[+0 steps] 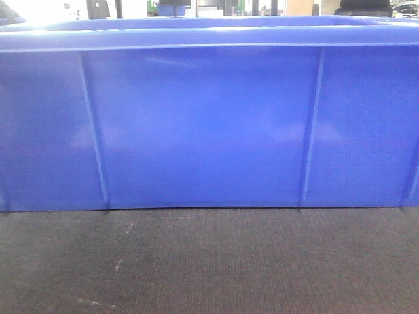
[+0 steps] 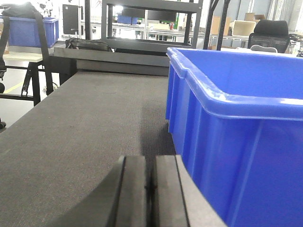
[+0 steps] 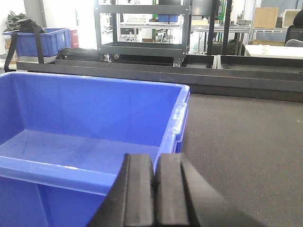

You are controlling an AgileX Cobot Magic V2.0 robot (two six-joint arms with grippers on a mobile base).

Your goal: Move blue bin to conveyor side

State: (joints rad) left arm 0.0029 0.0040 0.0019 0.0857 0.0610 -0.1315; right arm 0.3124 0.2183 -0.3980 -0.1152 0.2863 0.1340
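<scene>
The bin sits on the conveyor. Our left pincer and right pincer are clenched, empty, flanking it; we should push evenly from both ends.

A smaller blue plastic bin sits at the far left beyond the belt's end, black fabric heaped on its rim. A dark metal shelving rack stands behind, beside a low black tray-like frame. Cardboard boxes and a black chair are far right.
</scene>
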